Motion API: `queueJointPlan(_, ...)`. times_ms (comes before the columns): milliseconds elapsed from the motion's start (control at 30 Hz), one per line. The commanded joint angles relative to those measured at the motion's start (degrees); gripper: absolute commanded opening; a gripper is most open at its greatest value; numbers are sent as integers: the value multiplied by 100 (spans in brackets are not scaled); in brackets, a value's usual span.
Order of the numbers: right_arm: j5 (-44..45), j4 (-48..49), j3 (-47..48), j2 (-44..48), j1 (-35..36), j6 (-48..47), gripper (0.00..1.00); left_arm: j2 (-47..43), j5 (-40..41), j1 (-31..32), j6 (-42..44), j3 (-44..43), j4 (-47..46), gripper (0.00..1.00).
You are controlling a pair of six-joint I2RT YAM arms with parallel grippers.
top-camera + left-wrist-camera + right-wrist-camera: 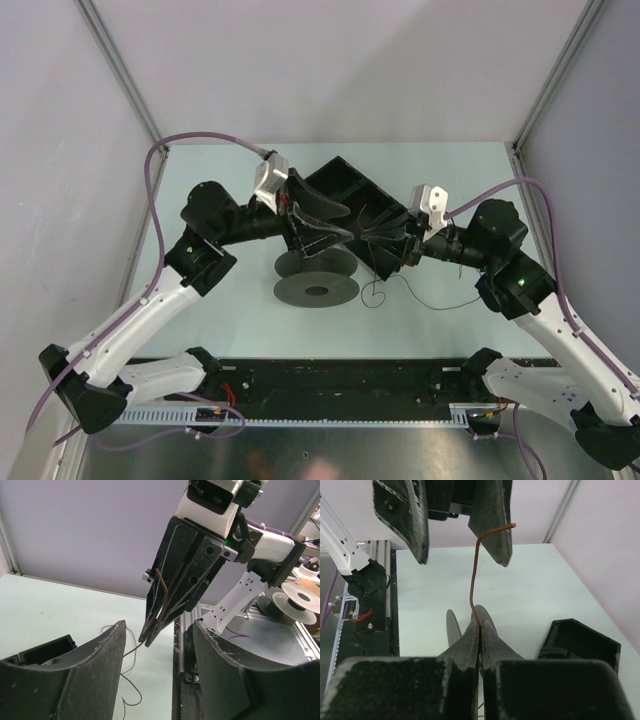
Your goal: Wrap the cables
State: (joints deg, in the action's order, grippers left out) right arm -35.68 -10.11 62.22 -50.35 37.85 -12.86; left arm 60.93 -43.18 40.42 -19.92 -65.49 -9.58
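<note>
The cable is a very thin dark wire. Its loose length curls on the table (420,292) and shows again in the left wrist view (126,679). My right gripper (386,246) (480,624) is shut on the cable near its brown end (473,580), which sticks up past the fingertips. The left gripper (325,225) (160,630) is open, its fingertips just short of that brown end. In the left wrist view the right gripper's fingers (172,595) point down between my left fingers (102,665).
A dark grey flanged spool (316,285) lies on the table just below the left gripper. A black open box (350,185) (580,642) sits behind both grippers. A black rail (330,375) runs along the near edge. Purple hoses (155,200) arc off both arms.
</note>
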Motion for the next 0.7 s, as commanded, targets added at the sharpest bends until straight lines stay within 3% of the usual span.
queueJointPlan(0, -194, 400, 27, -56, 10, 275, 0, 122, 173, 40, -375, -202, -514, 60)
queueJointPlan(200, -225, 451, 27, -165, 72, 259, 0, 214, 284, 192, -368, -165, -625, 57)
queueJointPlan(433, -232, 509, 27, -227, 123, 234, 0, 286, 376, 252, -270, -94, -656, 47)
queueJointPlan(533, -210, 486, 27, -230, 129, 183, 0, 266, 420, 247, -216, 36, -658, 36)
queueJointPlan(667, -200, 423, 27, -227, 136, 105, 0, 257, 317, 254, -223, 83, -658, 8)
